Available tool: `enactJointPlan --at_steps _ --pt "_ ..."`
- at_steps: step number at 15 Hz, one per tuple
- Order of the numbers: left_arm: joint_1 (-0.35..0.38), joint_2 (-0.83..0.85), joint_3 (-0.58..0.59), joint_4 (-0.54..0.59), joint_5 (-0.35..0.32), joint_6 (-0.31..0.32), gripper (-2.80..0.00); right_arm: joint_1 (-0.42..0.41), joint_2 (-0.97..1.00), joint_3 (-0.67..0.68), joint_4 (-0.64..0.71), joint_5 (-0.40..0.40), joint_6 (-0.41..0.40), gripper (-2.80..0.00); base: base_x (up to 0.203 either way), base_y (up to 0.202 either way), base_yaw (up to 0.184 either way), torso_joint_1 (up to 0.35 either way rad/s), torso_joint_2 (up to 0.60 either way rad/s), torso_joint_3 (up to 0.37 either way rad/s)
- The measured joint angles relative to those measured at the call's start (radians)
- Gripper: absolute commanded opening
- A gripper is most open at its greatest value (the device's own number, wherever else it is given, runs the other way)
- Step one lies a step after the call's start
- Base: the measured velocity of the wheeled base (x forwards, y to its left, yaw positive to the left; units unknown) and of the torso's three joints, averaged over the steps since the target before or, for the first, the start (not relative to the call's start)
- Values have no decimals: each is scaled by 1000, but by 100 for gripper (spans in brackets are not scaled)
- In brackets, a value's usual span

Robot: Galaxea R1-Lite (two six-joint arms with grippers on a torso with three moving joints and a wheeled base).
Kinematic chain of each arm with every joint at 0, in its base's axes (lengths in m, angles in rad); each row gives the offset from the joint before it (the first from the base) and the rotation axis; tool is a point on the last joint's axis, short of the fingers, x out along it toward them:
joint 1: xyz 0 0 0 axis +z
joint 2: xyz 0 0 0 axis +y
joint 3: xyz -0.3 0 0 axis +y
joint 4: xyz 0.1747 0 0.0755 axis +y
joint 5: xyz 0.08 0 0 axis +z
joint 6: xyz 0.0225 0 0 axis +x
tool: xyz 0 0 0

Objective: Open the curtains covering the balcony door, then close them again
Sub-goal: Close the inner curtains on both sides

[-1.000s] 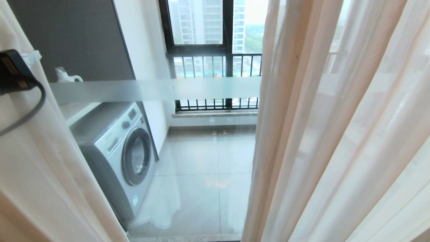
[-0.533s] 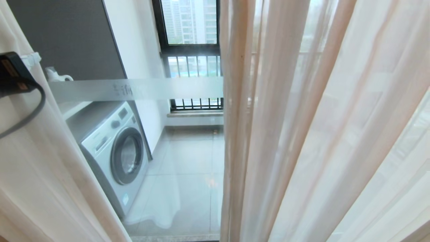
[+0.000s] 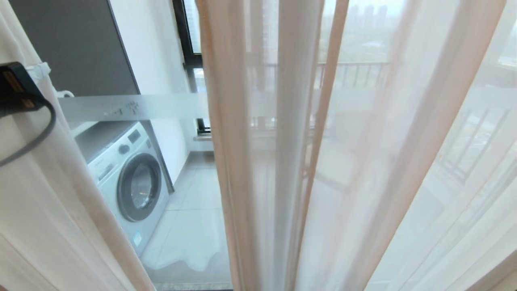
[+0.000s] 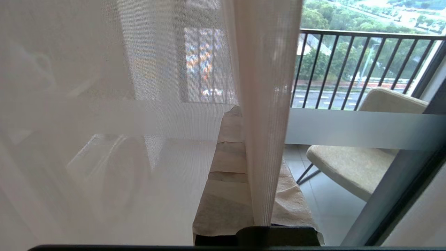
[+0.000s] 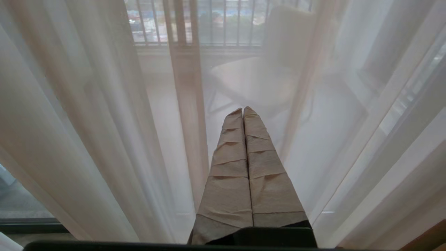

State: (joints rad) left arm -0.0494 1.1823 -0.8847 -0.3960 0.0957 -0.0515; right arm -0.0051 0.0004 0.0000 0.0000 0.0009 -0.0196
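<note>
We had the left gripper [image 4: 256,195] clamped tight on the hem fold of the sheer curtains [image 3: 363,161], the thin cloth pinched between its taped fingers [image 4: 226,181]. The right gripper [image 5: 243,115] hung pressed together and empty, just short of the sheer. The curtains hung in front of the balcony door [image 3: 133,107], whose glass showed bare only in a gap through which we saw the washing machine [image 3: 125,182]. To close that gap well, we judged, the pull should run level along the rail, steady, without tugging downward.
</note>
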Motion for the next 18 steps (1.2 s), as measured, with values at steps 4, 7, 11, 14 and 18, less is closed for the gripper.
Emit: enactJointPlan --at_steps 4,7,11,14,18 --pt "2 0 -3 0 1 0 -280 0 0 0 0 0 0 -280 0 -189 4 3 3 2" --pt "2 -2 0 -1 1 0 -280 0 0 0 0 0 0 -280 0 -188 0 6 2 2" --pt "1 -3 1 0 2 0 -280 0 0 0 0 0 0 -280 0 -190 2 0 3 4" --pt "2 -5 1 -2 4 0 -280 0 0 0 0 1 0 -280 0 -192 1 0 2 4" --pt "1 -9 0 -1 3 0 -280 0 0 0 0 0 0 -280 0 -192 0 4 0 1"
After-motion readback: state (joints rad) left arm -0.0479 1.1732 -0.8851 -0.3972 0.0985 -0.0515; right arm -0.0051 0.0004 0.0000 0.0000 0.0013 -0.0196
